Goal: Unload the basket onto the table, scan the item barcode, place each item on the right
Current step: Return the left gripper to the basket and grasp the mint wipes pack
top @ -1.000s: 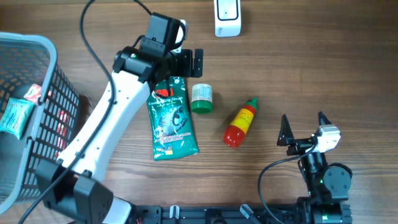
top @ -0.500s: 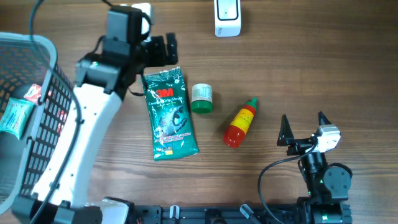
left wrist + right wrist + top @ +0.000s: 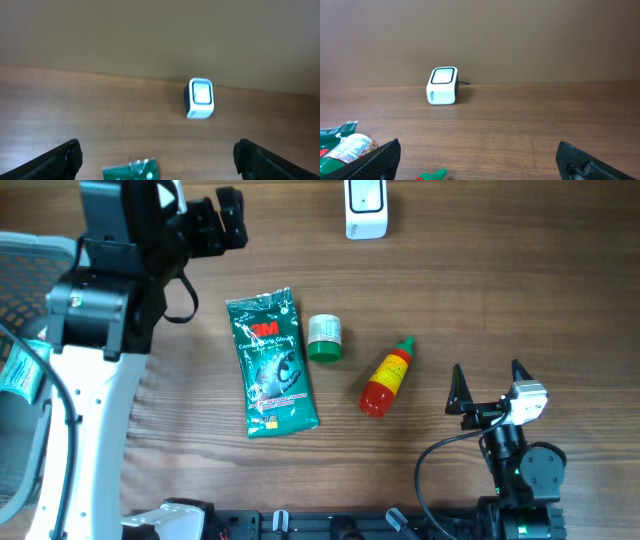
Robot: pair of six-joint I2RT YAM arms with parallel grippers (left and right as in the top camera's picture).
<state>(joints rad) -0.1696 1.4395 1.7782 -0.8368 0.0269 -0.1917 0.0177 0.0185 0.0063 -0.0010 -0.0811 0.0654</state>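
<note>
- Since the earlier frames the left arm has swung away from the green packet (image 3: pixel 272 367) toward the far left. The left gripper (image 3: pixel 220 218) now sits high over the far-left table (image 3: pixel 520 270), near the basket (image 3: pixel 18 250). The packet, the jar and the bottle have not shifted.
- The left gripper's jaws are spread fully apart and hold nothing. In its wrist view bare wood, the white scanner and the far edge of the packet lie between the fingertips.
- The right gripper (image 3: pixel 488 372) is parked at the near right, equally wide and empty, well apart from every item.
- The green packet lies flat, left of centre, just beside the small green-capped jar (image 3: pixel 323 338) on its right. The red sauce bottle (image 3: pixel 387 377) is further right, tilted with its green tip toward the far right.
- The items lie apart with gaps between them, probably so that fingers can come down on either side of one.
- The packet's long axis runs near to far, leaning a little. Its logo end points to the far side, roughly toward the white scanner (image 3: pixel 366 207) at the far edge.
- The printed face is up, and I cannot make out a barcode on it.
- The scanner's window tilts up and toward the near side, so an item would probably have to be lifted and held before it.
</note>
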